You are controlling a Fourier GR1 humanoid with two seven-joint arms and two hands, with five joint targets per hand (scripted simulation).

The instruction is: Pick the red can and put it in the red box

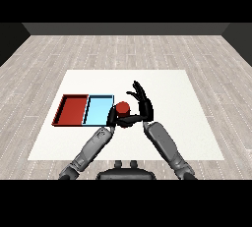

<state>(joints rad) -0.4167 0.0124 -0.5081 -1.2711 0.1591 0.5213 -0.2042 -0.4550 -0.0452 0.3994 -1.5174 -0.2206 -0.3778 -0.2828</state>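
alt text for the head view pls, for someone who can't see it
The robot's left hand is curled round a red can, just right of the light blue tray. A red tray lies beside the blue one, on its left, on the white table. The right hand hangs open beside the can.

A single head view looked down and forward from above the near edge of the white tabletop [187, 88], taking in the whole of it and the grey plank floor [123, 49] beyond, up to a dark wall at the far end. Both forearms entered from the lower corners, the left hand [112, 118] and right hand [142, 104] meeting near centre frame. The red tray [60, 113] and light blue tray [98, 109] lay left of centre, at middle distance.
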